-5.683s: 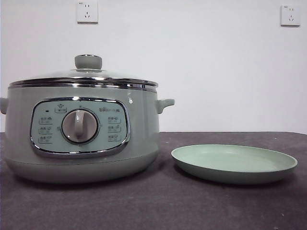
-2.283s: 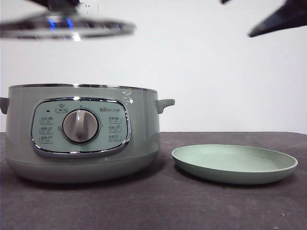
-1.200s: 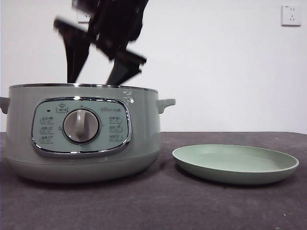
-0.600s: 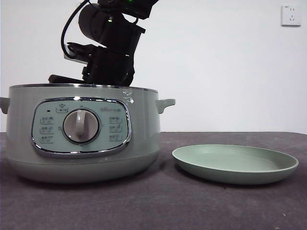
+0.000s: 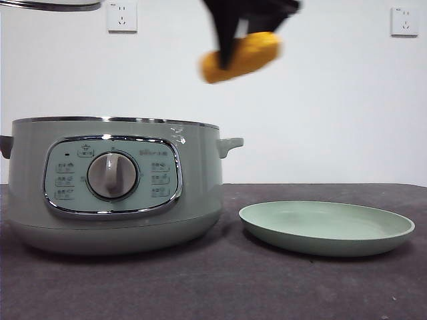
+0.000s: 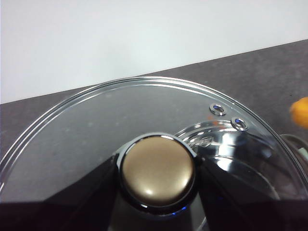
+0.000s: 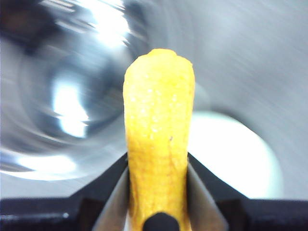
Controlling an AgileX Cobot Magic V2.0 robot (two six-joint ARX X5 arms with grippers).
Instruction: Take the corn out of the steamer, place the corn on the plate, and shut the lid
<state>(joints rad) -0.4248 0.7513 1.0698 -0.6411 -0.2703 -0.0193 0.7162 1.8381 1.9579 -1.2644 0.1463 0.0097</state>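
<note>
From the front, the right gripper (image 5: 248, 27) hangs high above the table, just past the steamer's (image 5: 113, 183) right handle side, its jaws clamped across the corn (image 5: 241, 55). The cob lies tilted, its long axis running roughly side to side, the lower end toward the steamer. The plate (image 5: 326, 228) sits on the table below and further toward the right edge, well apart from the cob in height, so the carry calls for more travel rightward and then a descent. At the top left corner a sliver of the lid (image 5: 50, 5) shows, held aloft.

In the left wrist view, the left gripper (image 6: 156, 185) pinches the lid's knob (image 6: 157, 174) between its jaws; the glass lid (image 6: 86, 125) spreads out around it, off the pot. A speck of orange at the frame's side is likely the corn.

In the right wrist view, blurred with motion, the corn (image 7: 158, 139) stands lengthwise out from between the closed jaws, its blunt tip pointing away from the wrist. The steamer's shiny bowl (image 7: 72, 96) lies to one side beneath, the pale plate (image 7: 240, 154) to the other; the right arm is the one placed to reach it.
</note>
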